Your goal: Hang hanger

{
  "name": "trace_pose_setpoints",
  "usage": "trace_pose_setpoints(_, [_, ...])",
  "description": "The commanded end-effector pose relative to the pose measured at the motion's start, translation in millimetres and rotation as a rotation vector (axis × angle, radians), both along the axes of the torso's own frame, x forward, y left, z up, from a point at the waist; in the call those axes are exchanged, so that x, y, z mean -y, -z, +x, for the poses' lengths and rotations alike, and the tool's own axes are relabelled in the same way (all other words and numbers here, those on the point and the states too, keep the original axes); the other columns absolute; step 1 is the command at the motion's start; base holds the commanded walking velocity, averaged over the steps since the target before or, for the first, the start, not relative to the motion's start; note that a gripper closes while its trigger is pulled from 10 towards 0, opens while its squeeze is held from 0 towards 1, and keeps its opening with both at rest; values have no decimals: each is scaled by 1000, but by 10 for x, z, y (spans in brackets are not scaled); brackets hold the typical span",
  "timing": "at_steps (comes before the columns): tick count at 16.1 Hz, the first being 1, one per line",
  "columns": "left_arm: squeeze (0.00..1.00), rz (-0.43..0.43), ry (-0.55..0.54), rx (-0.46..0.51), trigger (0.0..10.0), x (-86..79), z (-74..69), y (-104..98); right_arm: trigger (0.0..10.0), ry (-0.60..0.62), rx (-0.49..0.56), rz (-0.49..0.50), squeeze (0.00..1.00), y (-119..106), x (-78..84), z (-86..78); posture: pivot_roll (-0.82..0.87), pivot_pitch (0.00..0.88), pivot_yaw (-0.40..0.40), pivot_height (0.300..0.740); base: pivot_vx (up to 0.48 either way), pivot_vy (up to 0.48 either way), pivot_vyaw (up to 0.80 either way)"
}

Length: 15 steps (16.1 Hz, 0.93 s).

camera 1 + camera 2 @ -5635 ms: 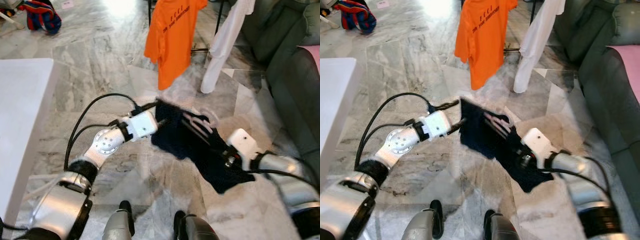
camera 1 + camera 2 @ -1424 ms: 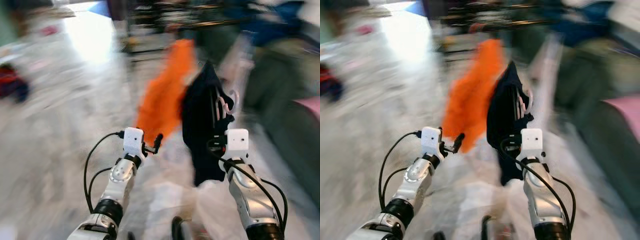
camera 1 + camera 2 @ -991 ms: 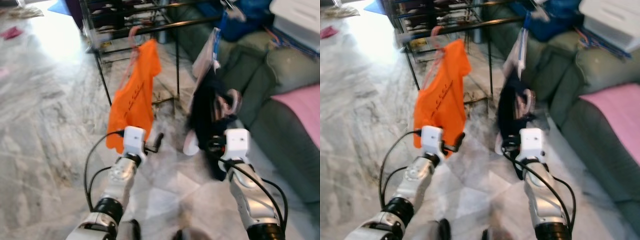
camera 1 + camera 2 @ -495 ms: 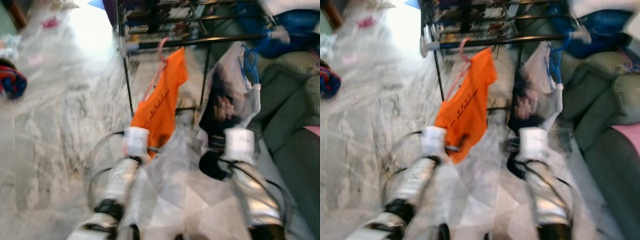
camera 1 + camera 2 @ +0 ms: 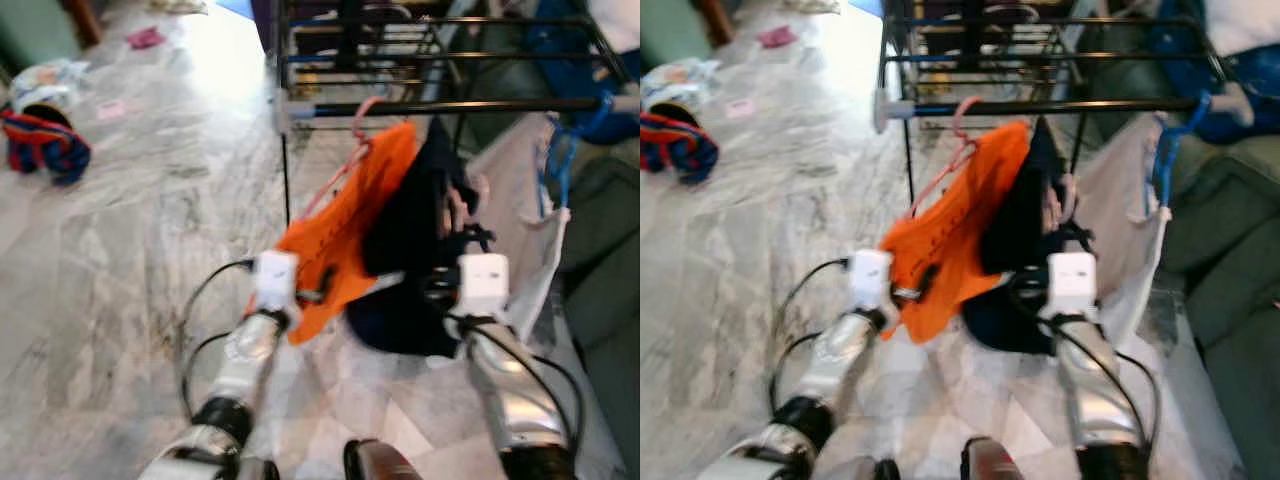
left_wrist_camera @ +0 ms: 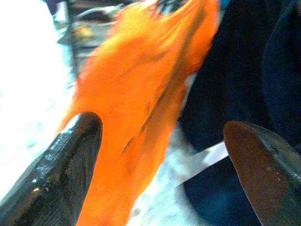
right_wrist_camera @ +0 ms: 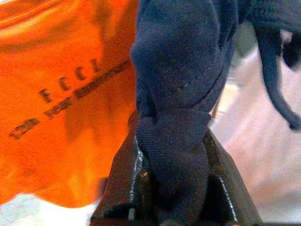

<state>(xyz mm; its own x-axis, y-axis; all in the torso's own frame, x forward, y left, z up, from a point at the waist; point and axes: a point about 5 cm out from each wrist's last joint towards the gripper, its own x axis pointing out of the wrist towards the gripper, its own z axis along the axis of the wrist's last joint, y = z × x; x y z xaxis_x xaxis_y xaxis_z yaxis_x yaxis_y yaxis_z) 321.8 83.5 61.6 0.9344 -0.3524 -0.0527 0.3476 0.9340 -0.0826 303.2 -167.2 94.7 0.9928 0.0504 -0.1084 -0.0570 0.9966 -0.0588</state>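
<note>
A black clothes rail (image 5: 450, 105) runs across the top. An orange T-shirt (image 5: 345, 235) hangs from it on a pink hanger (image 5: 362, 115). Just right of the shirt is a navy garment (image 5: 405, 235) on a pale pink hanger (image 5: 468, 200), held below the rail. My right gripper (image 5: 447, 275) is shut on the navy cloth (image 7: 174, 141), which is bunched between the fingers (image 7: 124, 179). My left gripper (image 5: 322, 290) is open at the orange shirt's (image 6: 136, 94) lower edge, its fingers (image 6: 70, 160) wide apart. Whether the pink hook touches the rail is blurred.
A white shirt on a blue hanger (image 5: 550, 160) hangs at the rail's right end. A green sofa (image 5: 610, 270) stands to the right. The rack's post (image 5: 285, 160) and lower bars are behind the clothes. A red and blue bundle (image 5: 45, 145) lies on the marble floor, far left.
The camera has shifted and the rack is closer. The navy garment now sits higher, right beside the orange shirt, and the left gripper is at the shirt's hem.
</note>
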Motion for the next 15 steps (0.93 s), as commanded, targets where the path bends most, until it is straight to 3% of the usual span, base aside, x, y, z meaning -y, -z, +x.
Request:
trace_pose_setpoints(1, [0,-5,40,-17,10000,81,-48,43,10000,18,20,-12,0,-37,36,-3,-168,213,-8,740,0,0,0])
trace_pose_setpoints(3, [0,-1,95,-9,10000,123,-95,62,10000,43,-15,-4,0,-11,84,20,-166,219,-11,740,0,0,0])
trace_pose_setpoints(7, [0,10,159,10,10000,175,-147,64,10000,75,8,15,0,-198,196,229,-163,228,-12,740,0,0,0])
trace_pose_setpoints(8, [0,6,174,13,10000,182,-160,57,10000,120,14,41,0,-321,243,374,-158,232,-12,740,0,0,0])
trace_pose_setpoints(11, [0,12,188,24,10000,171,-180,47,10000,143,31,95,0,-449,273,509,-136,246,-8,740,0,0,0])
trace_pose_setpoints(15, [0,21,195,23,10000,132,-211,60,10000,133,15,91,0,-656,298,745,-121,259,0,740,0,0,0])
